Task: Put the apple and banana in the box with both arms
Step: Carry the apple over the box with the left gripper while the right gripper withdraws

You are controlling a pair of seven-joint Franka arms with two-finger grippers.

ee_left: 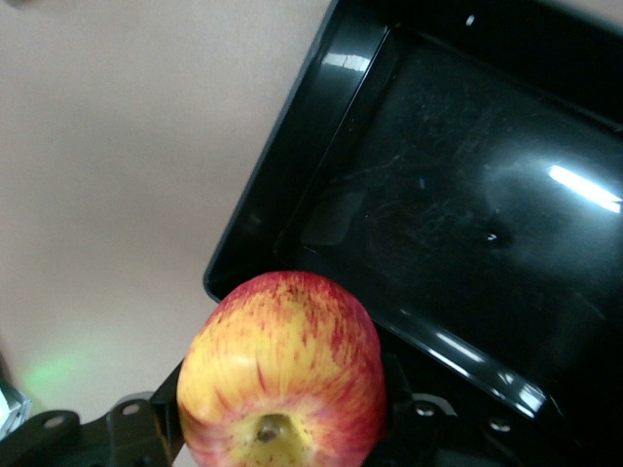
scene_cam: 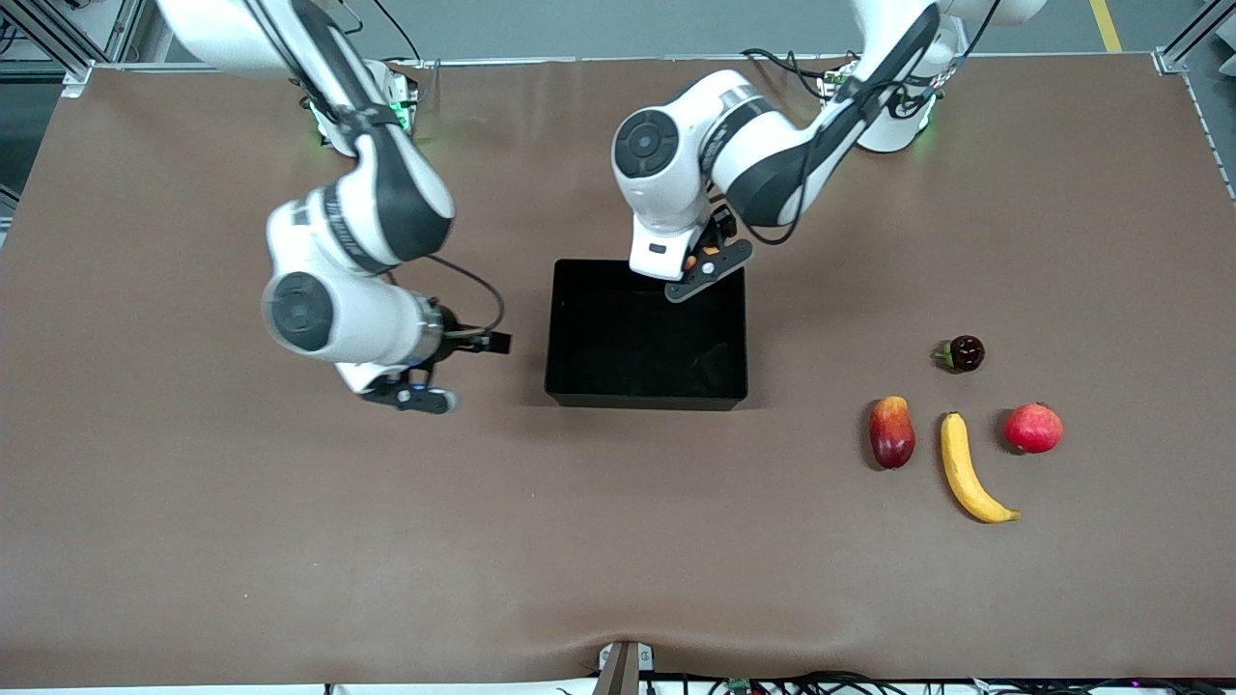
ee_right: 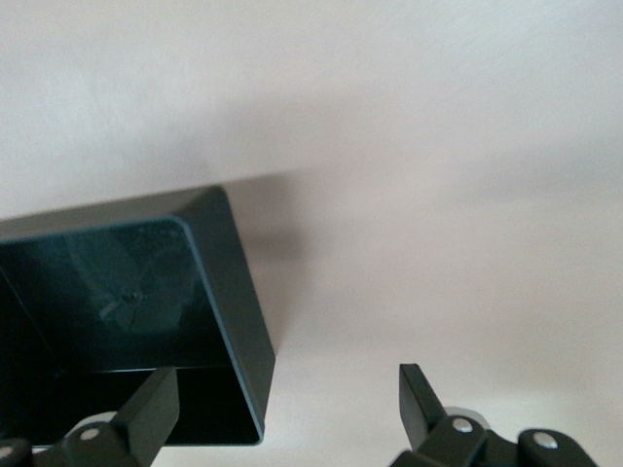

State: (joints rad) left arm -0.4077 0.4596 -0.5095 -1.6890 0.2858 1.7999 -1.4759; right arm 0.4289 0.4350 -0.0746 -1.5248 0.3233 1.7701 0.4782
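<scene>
Apple [ee_left: 282, 375] in left claw [scene_cam: 708, 265] above box [scene_cam: 570, 319]

box [scene_cam: 579, 328] interior unobstructed, left tool [scene_cam: 708, 263] over rim

— Where's the front camera sitting?
— High up, looking down across the whole table [scene_cam: 193, 541] toward the robots' bases along its top edge.
— And the wrist ones?
— The left wrist camera is hanging close over a corner of the box [ee_left: 292, 146], peering down past the apple [ee_left: 282, 375]. The right wrist camera is looking down near another box corner.
— So they're all sharing the box?
— Yes, all three.
</scene>
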